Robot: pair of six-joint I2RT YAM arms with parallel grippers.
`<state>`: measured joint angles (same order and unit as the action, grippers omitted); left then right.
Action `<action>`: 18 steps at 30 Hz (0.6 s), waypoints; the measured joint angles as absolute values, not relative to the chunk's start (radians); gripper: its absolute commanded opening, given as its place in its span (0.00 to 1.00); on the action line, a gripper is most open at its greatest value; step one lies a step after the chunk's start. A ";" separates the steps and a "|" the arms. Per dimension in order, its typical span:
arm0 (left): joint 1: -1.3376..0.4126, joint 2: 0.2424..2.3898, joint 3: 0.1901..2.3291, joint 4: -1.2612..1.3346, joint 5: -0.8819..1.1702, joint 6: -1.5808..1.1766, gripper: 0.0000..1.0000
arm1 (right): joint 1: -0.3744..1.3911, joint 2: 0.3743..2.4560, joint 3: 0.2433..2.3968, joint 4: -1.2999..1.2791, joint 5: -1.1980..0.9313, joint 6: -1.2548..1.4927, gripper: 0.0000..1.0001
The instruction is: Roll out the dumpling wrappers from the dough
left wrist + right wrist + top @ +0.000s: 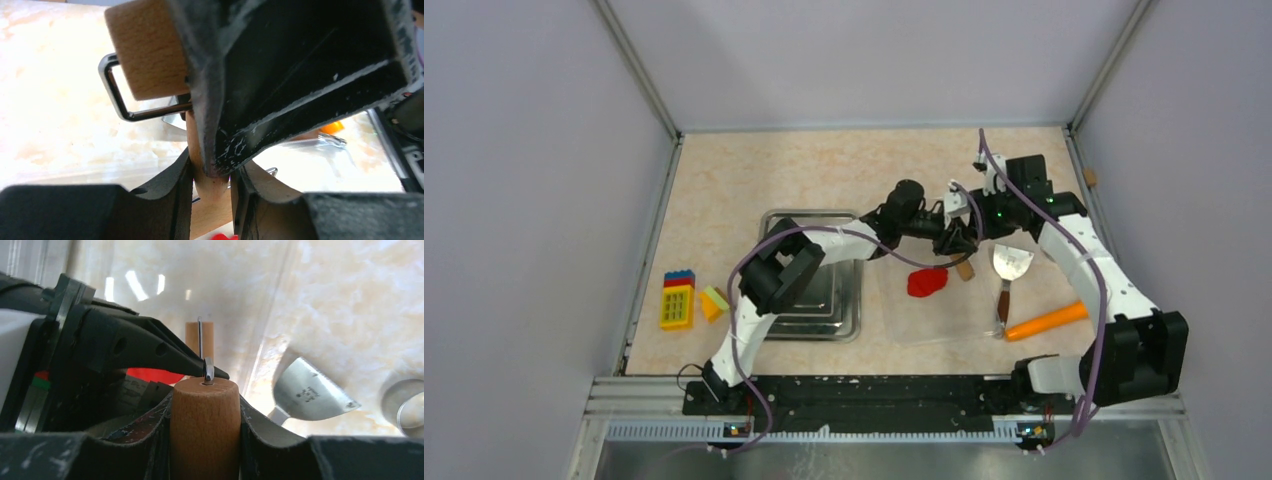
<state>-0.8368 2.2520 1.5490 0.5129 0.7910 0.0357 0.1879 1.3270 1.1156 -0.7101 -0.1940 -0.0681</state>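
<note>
Fingers (167, 200) of our left gripper (212, 172) are clamped tight on the roller's wooden handle (211, 187). Our right gripper (205, 400) is pinched a little less narrowly around the roller barrel (205, 430). The dough (927, 282), a red lump on the clear mat (904, 322), lies near, at seven o'clock from the joined grippers. We judge the risk is two arms on one tool: any mismatch could wrench it loose, and a barrel held fast would drag and smear the dough instead of rolling.
</note>
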 measured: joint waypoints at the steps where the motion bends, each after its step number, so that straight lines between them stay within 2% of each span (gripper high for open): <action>1: -0.839 2.228 1.534 0.506 0.788 0.035 0.00 | 0.188 1.311 1.123 -0.727 -0.210 -0.069 0.00; 9: -0.838 1.924 1.264 0.432 0.761 0.046 0.00 | 0.194 1.199 1.116 -0.781 -0.476 -0.014 0.00; 18: -0.818 1.839 1.087 0.426 0.756 0.085 0.00 | 0.191 1.246 0.990 -0.710 -0.659 0.091 0.00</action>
